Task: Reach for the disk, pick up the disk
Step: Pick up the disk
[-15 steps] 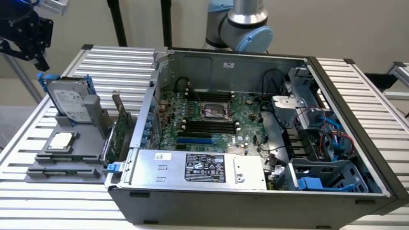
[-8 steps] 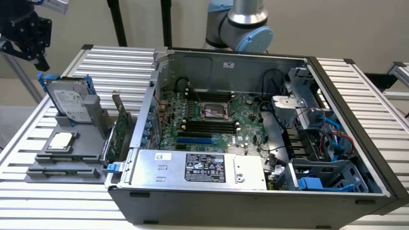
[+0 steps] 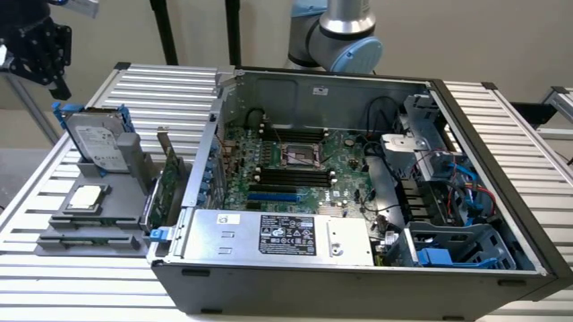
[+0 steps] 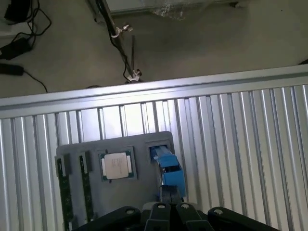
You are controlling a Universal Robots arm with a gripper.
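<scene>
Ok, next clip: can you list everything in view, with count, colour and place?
disk: one, silver-grey in a blue caddy, standing in the holder
CPU chip: one, silver, flat in the holder
memory sticks: two, dark green, slotted in the holder
holder: one, grey, on the table at the exterior view's left
computer case: one, black, open, on the table
motherboard: one, green, inside the case
power supply: one, silver, inside the case
table: one, silver, slatted
cables: several, black, on the floor
arm: one, silver and blue, behind the case
gripper: one, black, above the disk
</scene>
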